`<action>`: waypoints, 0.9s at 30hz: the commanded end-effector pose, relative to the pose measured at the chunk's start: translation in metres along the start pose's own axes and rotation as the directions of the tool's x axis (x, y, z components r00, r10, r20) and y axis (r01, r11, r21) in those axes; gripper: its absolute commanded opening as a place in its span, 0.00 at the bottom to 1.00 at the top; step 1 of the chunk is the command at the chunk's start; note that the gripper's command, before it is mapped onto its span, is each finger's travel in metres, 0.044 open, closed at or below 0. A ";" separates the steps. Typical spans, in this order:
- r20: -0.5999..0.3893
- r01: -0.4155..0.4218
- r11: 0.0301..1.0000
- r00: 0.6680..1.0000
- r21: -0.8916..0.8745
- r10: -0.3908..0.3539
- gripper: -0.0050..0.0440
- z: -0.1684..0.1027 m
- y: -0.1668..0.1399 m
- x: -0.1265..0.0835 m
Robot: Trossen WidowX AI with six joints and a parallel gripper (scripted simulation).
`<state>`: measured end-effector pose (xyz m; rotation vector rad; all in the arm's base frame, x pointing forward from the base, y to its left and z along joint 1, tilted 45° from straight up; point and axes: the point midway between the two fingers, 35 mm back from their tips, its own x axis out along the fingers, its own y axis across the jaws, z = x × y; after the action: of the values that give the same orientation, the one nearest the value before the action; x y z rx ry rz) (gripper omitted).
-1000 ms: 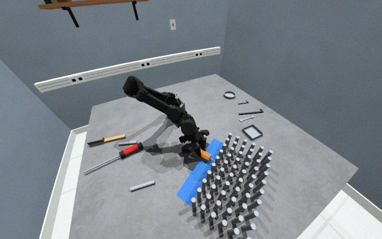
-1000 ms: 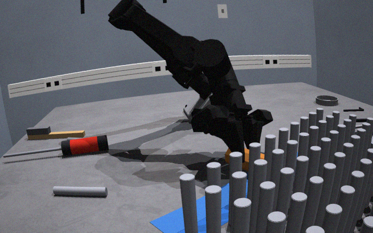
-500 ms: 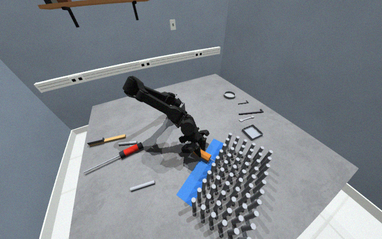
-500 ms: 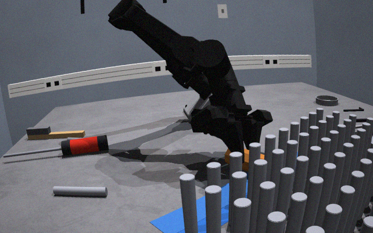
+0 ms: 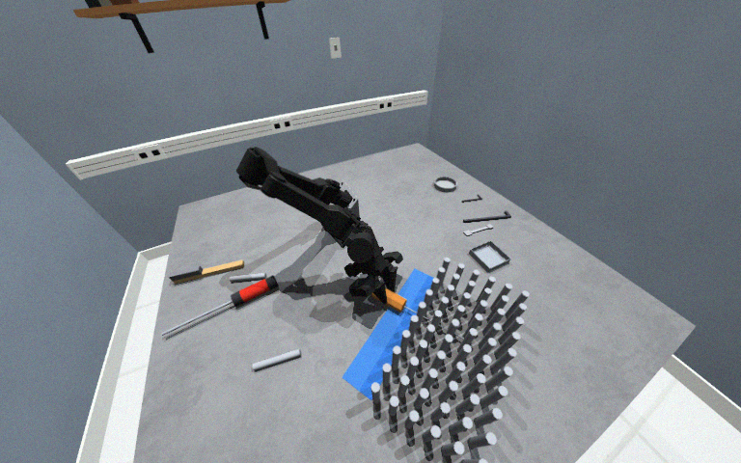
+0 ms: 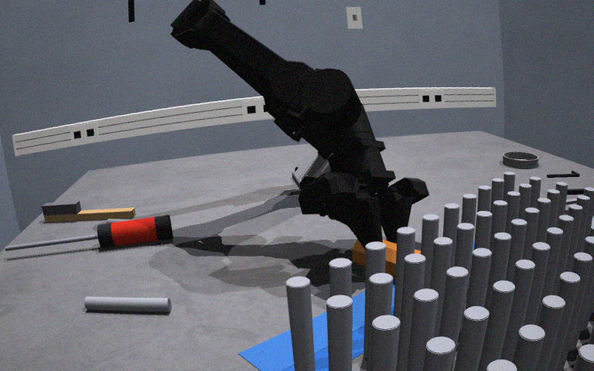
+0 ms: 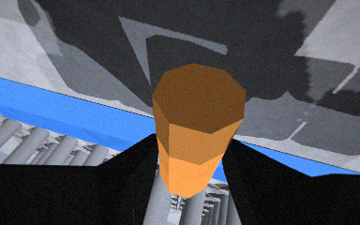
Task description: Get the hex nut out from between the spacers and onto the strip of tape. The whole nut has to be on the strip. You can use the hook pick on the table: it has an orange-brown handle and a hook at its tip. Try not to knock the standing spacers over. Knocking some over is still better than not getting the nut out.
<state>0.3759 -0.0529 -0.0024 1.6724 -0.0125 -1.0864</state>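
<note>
- A grey table (image 5: 573, 305) is seen carrying everything, with loose tools lying on its near-left and far-right parts.
- A dense field of standing grey spacers (image 5: 464, 349) is set on the right half; all that can be seen are upright, and by their slender build they are judged easy to topple.
- A blue strip of tape (image 5: 376, 343) is laid flat along the field's left edge, just beside the first row.
- The black gripper (image 5: 385, 289) is held low over the strip's far end, its fingers pinched on the orange-brown handle of the hook pick (image 5: 394, 299).
- In the wrist view the faceted handle (image 7: 197, 127) is seen clamped between the two dark fingers, pointing toward the spacers; a thin shaft is faintly made out in the top view, but the hook itself cannot be resolved.
- The pick is judged stiff and light; the facets should resist twisting, and the mid-handle hold looks sound.
- The hex nut is not made out in any view; it is presumed hidden among the spacers.
- A small, hard metal nut is expected to slide readily when dragged, best caught through its bore.
</note>
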 end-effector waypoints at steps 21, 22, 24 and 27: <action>0.001 -0.020 1.000 1.000 0.005 0.020 0.00 0.022 0.007 -0.019; 0.001 -0.020 1.000 1.000 0.005 0.019 0.00 0.023 0.007 -0.020; 0.002 -0.019 1.000 1.000 0.005 0.019 0.00 0.026 0.007 -0.021; 0.003 -0.019 1.000 1.000 0.005 0.019 0.00 0.029 0.007 -0.024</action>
<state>0.3477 -0.0652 0.0101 1.6675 -0.0271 -1.0923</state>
